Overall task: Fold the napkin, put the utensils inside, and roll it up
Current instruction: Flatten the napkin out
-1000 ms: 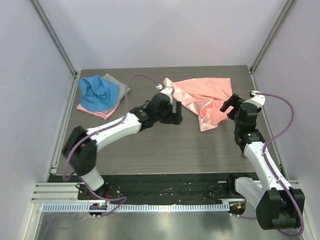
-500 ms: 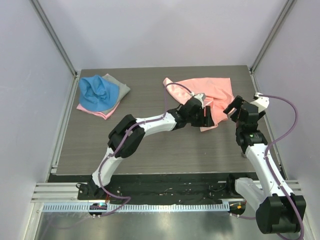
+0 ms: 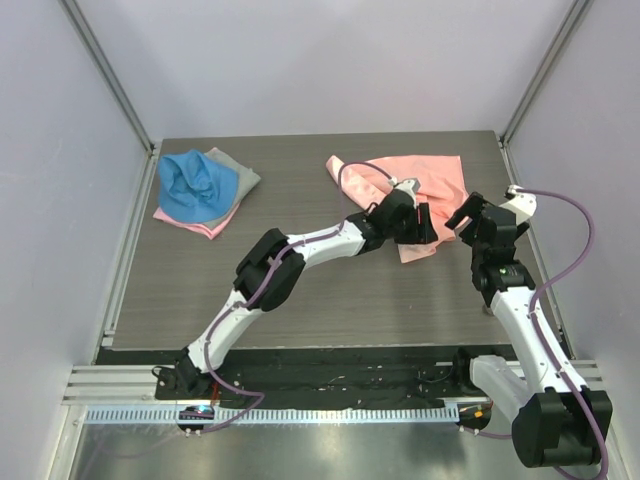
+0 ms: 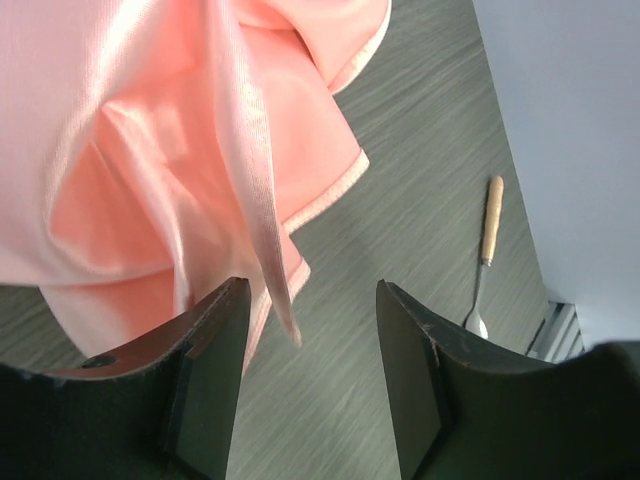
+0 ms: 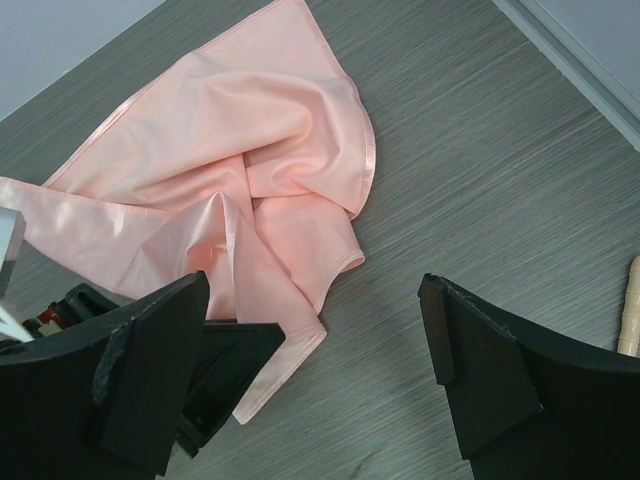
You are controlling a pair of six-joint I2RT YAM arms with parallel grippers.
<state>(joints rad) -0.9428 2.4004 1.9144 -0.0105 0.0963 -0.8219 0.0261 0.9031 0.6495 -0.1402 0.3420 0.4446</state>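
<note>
Two arms reach over the dark table (image 3: 330, 290) in the top view. The left gripper (image 3: 425, 225) sits at the near edge of the crumpled salmon-pink napkin (image 3: 425, 185), which lies at the far right of the table. The right gripper (image 3: 462, 222) hangs just beside the napkin's right side, and its jaws are spread. Well apart, at the far left, a blue cloth (image 3: 195, 185) lies bunched on a grey cloth (image 3: 243, 177). From the left wrist, the napkin fills the upper left in shiny folds. One narrow fold hangs down into the gap between the dark fingers (image 4: 205, 380), which stand apart and do not pinch it. The spoon (image 4: 487, 250) lies on bare table to the right, apart from the napkin, its tan handle pointing away and its silver bowl nearer. From the right wrist, the jaws are wide apart with the napkin's near corner, a left gripper finger and table showing between them. The napkin lies unfolded and rumpled beyond, the left gripper's dark fingers are at its near corner, and the spoon's handle just shows at the right edge.
</note>
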